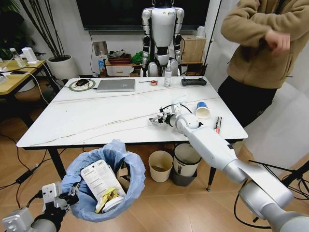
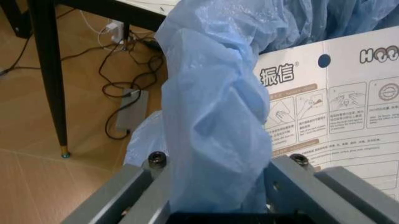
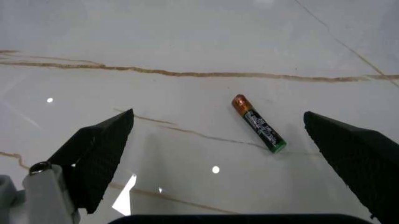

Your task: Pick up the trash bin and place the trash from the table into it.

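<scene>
A: Far left, your left gripper (image 1: 72, 192) is low, below the table edge, fingers clamped on the bag-covered rim of the trash bin (image 1: 104, 186). Wrist cam has blue plastic bunched between the pads. Bin's got a printed white carton (image 1: 100, 180) and a yellowish wrapper (image 1: 109, 197) in it.

B: Risk there?

A: You're pinching bag as much as rim, imo. Liner slides, bin tilts or drops, stuff spills on the wood floor.

B: And mid-table?

A: Right gripper (image 3: 218, 154) hovers just over the table (image 1: 87, 116), fingers spread wide, nothing held. A small battery (image 3: 259, 123) lies flat on the top, between the fingertips but nearer one side.

B: Tricky pick?

A: Yep. Thin, round, glossy top; close off-centre and it prob rolls or squirts out. Come down too low, pads scrape the surface.

B: Rest of the trash?

A: Blue-and-white paper cup (image 1: 202, 110) on its side, just right of the gripper. Arm swing could knock it off.

B: Room?

A: White veined top w/ laptop (image 1: 116, 85) and bottle (image 1: 167, 77) at the far edge. Two other bins (image 1: 174, 164) under the table. Humanoid (image 1: 162, 36) at the back wall, a person standing far right, close to the table corner.
</scene>
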Motion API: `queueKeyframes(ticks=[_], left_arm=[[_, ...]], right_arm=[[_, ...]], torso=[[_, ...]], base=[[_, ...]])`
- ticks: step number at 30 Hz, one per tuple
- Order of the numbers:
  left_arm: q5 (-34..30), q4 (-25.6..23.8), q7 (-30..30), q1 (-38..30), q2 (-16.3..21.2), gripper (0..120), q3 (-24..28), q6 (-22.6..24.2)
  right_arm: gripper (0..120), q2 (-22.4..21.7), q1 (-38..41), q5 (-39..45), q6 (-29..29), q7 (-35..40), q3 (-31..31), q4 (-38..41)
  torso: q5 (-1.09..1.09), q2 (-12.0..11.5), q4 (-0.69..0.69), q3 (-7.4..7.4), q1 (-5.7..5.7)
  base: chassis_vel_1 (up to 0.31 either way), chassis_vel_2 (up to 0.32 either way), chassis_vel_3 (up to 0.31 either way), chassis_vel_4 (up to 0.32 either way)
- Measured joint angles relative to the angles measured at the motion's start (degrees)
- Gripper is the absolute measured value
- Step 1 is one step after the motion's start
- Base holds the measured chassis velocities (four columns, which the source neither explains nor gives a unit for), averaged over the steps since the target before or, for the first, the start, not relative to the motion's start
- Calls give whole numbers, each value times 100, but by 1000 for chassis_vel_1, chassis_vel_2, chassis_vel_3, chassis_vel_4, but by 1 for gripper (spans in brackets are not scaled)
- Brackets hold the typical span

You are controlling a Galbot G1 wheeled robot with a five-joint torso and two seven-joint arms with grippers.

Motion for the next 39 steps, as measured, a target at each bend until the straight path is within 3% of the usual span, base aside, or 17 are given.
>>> queueKeyframes(ticks=[5,10,22,27,30,34,39], left_arm=[[-6,0,0,1,7,0,-6,0],[-11,-2,-2,5,7,0,-2,0],[-12,-4,-4,-6,-2,0,15,0],[-12,-5,-4,-6,5,0,16,0],[-13,-5,-4,-7,26,0,10,0],[-22,-5,-4,-10,37,0,5,0],[-25,-5,-5,-13,39,0,12,2]], right_arm=[[99,-20,4,-31,0,4,-5,-8],[86,-53,-42,-93,-4,-10,-9,-2],[37,-121,-74,-99,-46,-18,-38,99],[25,-125,-70,-95,-52,-17,-59,109],[8,-132,-79,-95,-53,-17,-81,125],[0,-132,-99,-100,-49,-17,-86,151],[0,-138,-105,-69,-61,-17,-86,254]], torso=[[0,0,0,0,0],[0,0,0,0,0],[-1,0,0,-1,-1],[-1,0,0,-1,-1],[0,0,0,-1,-1],[0,0,0,-1,-1],[0,0,0,1,0]], base=[[0,0,0,0],[0,0,0,0],[0,0,0,0],[0,0,0,0],[0,0,0,0],[0,0,0,0],[0,0,0,0]])
